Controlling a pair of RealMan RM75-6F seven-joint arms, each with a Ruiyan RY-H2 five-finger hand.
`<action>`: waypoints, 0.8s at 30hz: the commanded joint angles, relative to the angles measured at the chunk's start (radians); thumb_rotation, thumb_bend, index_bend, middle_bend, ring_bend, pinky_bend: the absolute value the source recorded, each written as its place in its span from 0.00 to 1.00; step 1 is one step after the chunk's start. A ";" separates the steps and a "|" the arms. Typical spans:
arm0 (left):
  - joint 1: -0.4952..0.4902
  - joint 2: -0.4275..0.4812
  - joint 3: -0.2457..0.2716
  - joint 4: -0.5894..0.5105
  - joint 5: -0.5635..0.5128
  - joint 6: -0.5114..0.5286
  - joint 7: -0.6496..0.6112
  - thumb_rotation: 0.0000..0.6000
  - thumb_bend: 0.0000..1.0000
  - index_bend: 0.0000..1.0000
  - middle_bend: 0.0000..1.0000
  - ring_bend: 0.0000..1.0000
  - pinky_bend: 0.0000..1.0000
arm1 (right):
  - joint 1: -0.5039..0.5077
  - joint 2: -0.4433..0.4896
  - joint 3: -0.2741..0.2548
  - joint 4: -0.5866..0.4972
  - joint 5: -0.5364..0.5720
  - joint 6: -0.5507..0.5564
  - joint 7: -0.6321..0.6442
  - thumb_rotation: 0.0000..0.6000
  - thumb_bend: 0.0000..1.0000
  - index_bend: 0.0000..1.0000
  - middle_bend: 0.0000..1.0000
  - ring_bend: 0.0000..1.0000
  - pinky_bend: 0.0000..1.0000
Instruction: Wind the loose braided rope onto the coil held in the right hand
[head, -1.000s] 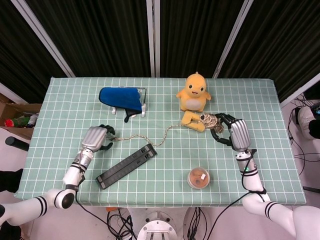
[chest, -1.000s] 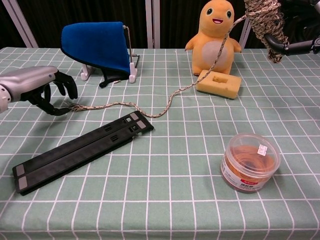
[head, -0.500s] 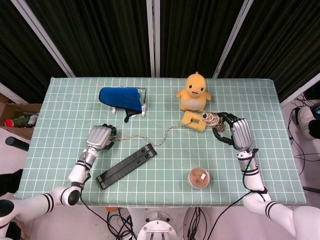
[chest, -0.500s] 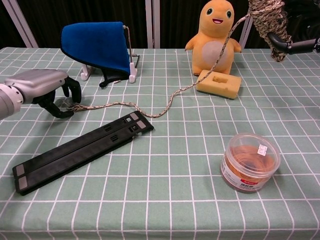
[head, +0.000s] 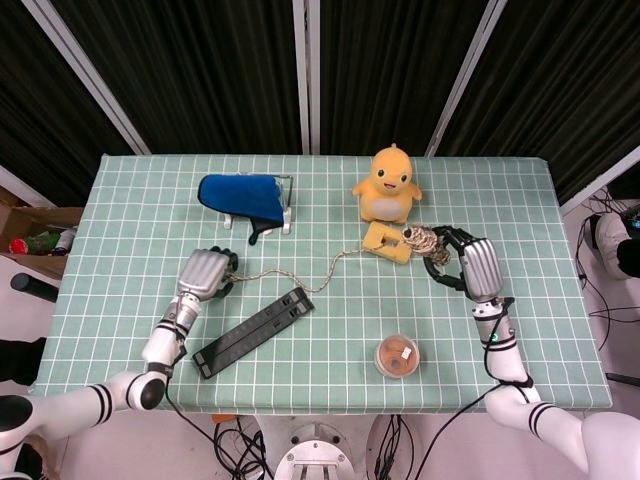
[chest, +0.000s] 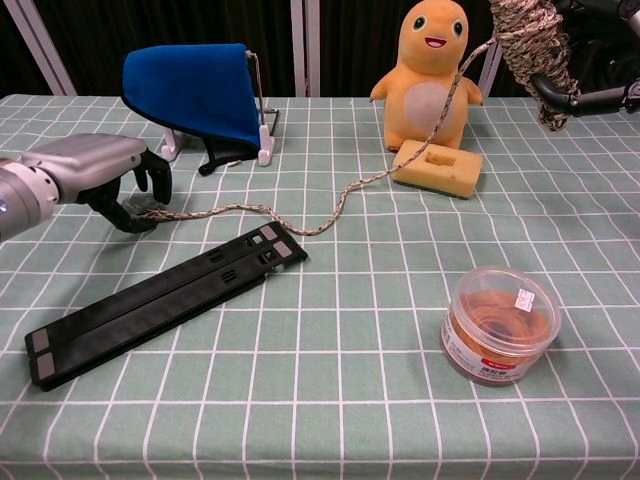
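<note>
A tan braided rope (head: 300, 282) (chest: 300, 222) trails across the green checked cloth from left to right. My left hand (head: 203, 273) (chest: 95, 170) is at its free end just above the table, fingers curled around it but not yet gripping. The rope rises past the yellow sponge block (head: 388, 241) (chest: 437, 167) to a rope coil (head: 424, 240) (chest: 528, 40). My right hand (head: 470, 262) grips that coil, held above the table; in the chest view only its dark fingers (chest: 585, 97) show at the top right edge.
A long black hinged bar (head: 254, 332) (chest: 165, 301) lies just below the rope. A blue cloth on a white stand (head: 243, 200) (chest: 195, 93) sits at the back left, a yellow plush duck (head: 389, 184) (chest: 429, 70) at the back middle, a clear lidded tub (head: 397, 356) (chest: 498, 323) near the front.
My left hand has slid right along the table while the rope end and line have stayed in place. The right hand and coil have shifted only slightly.
</note>
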 joint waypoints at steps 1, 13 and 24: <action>-0.005 -0.003 0.002 0.004 -0.002 0.000 0.009 1.00 0.30 0.47 0.40 0.36 0.54 | 0.000 -0.001 0.000 0.002 0.000 -0.001 0.000 1.00 0.60 0.93 0.75 0.68 0.87; -0.016 -0.011 0.010 0.010 -0.040 -0.007 0.057 1.00 0.34 0.51 0.41 0.36 0.54 | 0.000 -0.004 0.001 0.012 0.002 -0.001 0.007 1.00 0.60 0.94 0.75 0.68 0.87; -0.014 -0.012 0.013 0.003 -0.040 0.007 0.045 1.00 0.47 0.63 0.45 0.40 0.57 | 0.001 -0.005 0.003 0.011 0.002 0.004 0.008 1.00 0.60 0.94 0.75 0.68 0.87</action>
